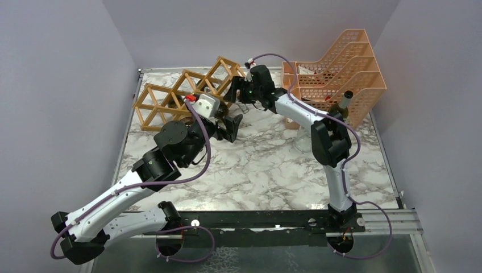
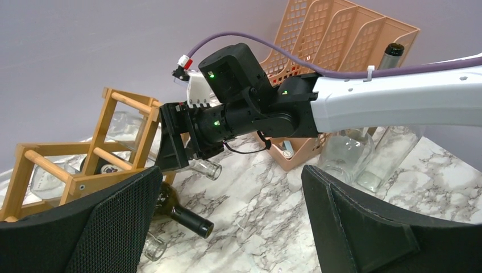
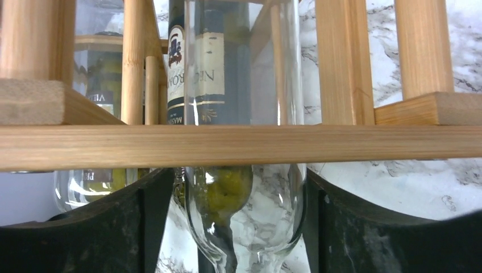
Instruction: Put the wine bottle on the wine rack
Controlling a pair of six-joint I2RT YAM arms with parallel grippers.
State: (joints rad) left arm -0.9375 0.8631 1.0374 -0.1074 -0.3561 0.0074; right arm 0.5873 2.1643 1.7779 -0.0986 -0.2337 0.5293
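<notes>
Glass fills the middle of my right wrist view: the clear wine bottle [image 3: 244,85] lies in a cell of the wine rack [image 3: 239,145], with its shoulder and neck poking out under a wooden bar. My right jaws stand one on each side of that shoulder, close against it; whether they press on it I cannot tell. At the top middle of that view a dark labelled bottle [image 3: 177,62] lies in the rack too. In the overhead view the rack sits upper left of centre on the marble counter [image 1: 261,165], with the peach mesh organiser [image 1: 341,62] at upper right. My left jaws are spread wide with nothing between them, hovering over the counter just in front of the rack.
</notes>
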